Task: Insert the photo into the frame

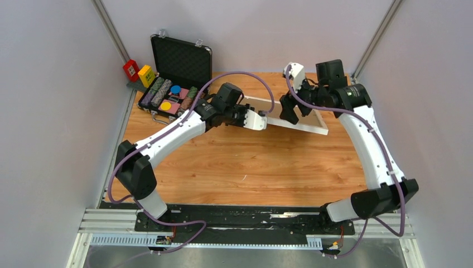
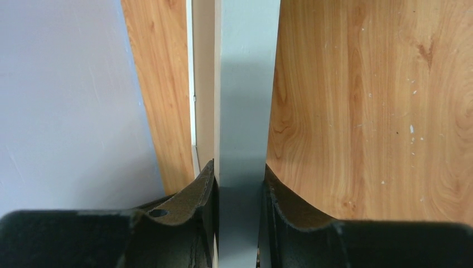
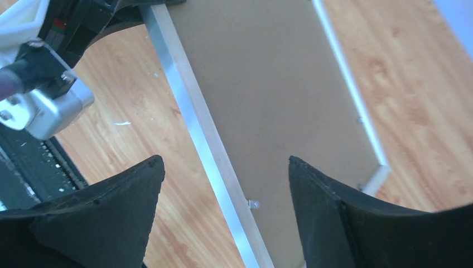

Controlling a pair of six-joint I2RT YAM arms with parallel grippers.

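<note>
Looks nearly done: backing board [image 3: 268, 100] in the frame [image 1: 301, 127], photo hidden, left gripper [image 2: 237, 190] pinching the frame's edge, right gripper [image 3: 226, 162] spread above it

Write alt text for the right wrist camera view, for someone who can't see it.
The right gripper hangs open over the back of a pale wooden frame, its black fingers wide apart and touching nothing. A brown backing board fills the frame, which stretches away over the wooden table. At its far end the left gripper clamps the frame's edge.
</note>
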